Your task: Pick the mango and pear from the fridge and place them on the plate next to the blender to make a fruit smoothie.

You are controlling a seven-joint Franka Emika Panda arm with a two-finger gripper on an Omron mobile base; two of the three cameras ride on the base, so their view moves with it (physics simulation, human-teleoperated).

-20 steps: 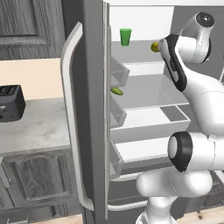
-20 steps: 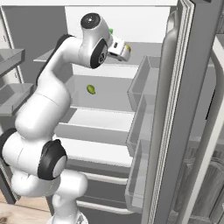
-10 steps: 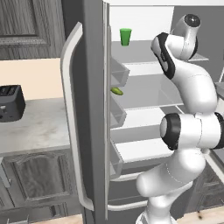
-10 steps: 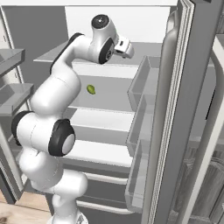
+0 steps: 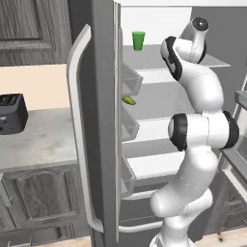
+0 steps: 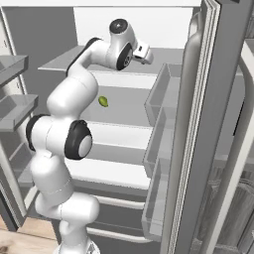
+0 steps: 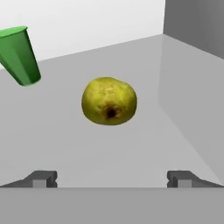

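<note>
Up close, spread fingers [image 7: 40, 178] face a yellow-green pear [image 7: 109, 101].

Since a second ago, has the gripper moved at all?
Yes. In the right base view the gripper has shifted right against the fridge, still by the top shelf. In the hand view it is open, facing the pear.

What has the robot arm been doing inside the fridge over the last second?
The arm has swung deeper into the fridge, keeping its hand by the top shelf, now lined up on the yellow-green pear. The hand is open and has taken hold of nothing. The green cup and the small green fruit on the middle shelf stayed put.
</note>
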